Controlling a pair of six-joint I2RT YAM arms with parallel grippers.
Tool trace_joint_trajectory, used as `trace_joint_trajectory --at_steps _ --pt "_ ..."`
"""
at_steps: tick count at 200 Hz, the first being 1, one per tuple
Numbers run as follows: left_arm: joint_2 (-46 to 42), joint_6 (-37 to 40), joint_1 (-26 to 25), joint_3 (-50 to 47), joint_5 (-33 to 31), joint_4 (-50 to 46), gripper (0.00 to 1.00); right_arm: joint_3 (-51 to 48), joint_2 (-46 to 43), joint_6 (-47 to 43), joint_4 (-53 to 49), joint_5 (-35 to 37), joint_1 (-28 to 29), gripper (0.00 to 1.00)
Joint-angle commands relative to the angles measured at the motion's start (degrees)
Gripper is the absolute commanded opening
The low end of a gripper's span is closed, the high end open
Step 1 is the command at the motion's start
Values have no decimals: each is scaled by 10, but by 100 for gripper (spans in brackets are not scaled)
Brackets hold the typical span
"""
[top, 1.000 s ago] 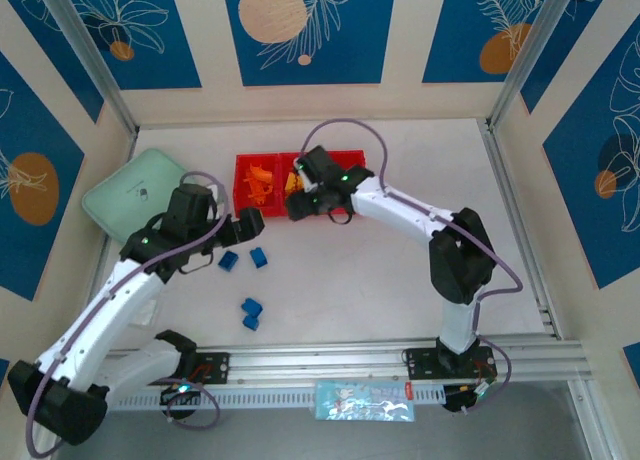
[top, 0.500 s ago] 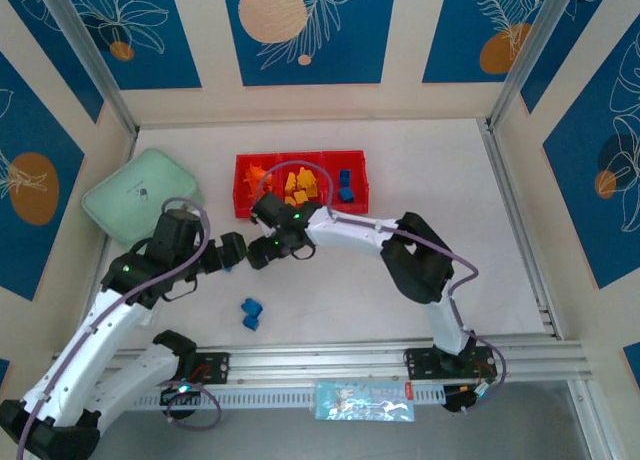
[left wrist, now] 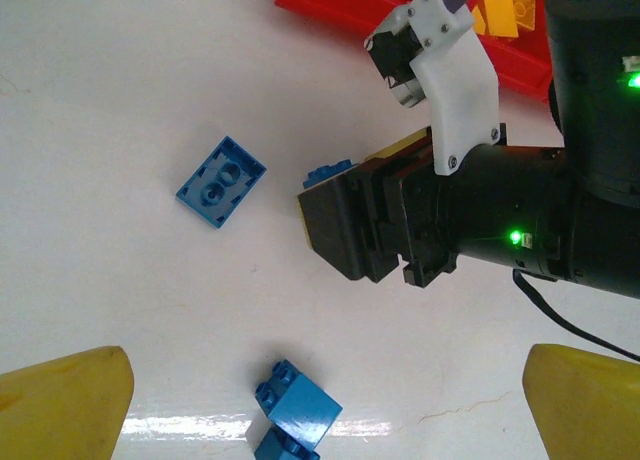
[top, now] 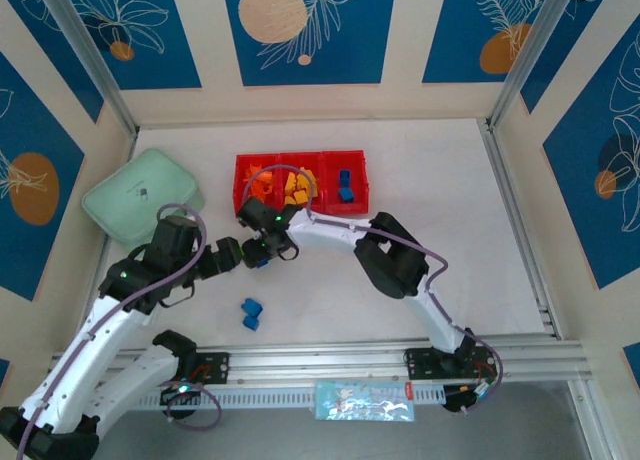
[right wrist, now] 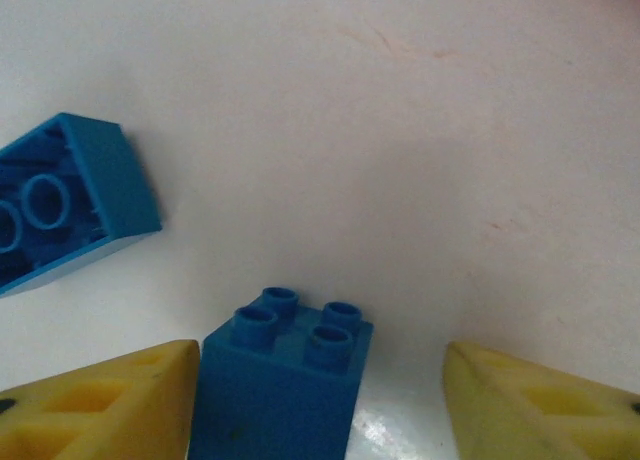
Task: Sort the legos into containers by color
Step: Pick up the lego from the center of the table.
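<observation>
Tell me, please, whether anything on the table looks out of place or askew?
One blue lego lies upside down on the table, hollow underside up, apart from the red tray. Nothing looks spilled or damaged.

Loose legos (top: 252, 307) before tray (top: 364, 180)

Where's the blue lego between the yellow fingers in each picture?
Top external: the blue lego is a blue speck at the right gripper's tip, just below the red tray.
Left wrist: its corner peeks out at the black right gripper's upper left.
Right wrist: bottom middle, studs up, beside the yellow finger on the picture's left.
Shared landmark: the right gripper straddling it.
</observation>
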Motion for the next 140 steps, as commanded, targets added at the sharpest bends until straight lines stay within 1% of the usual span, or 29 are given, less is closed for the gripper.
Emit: trace_joint_trajectory --at_steps 1,32,64,81,106,140 --pt "-5 -10 8 -7 -5 -6 99 23 17 -7 -18 13 2 59" --pt "-2 -10 8 -6 0 -4 99 22 13 -11 -22 15 1 48" --pt "4 -6 8 -4 10 3 99 1 -18 -13 -29 20 -6 36" --pt "9 -1 8 0 15 8 99 -27 -56 -11 -21 11 -15 35" --pt "21 7 8 7 30 24 99 -73 -124 -8 -12 17 -34 35" --pt "49 25 8 21 48 52 99 -123 -203 -6 -9 16 -88 35"
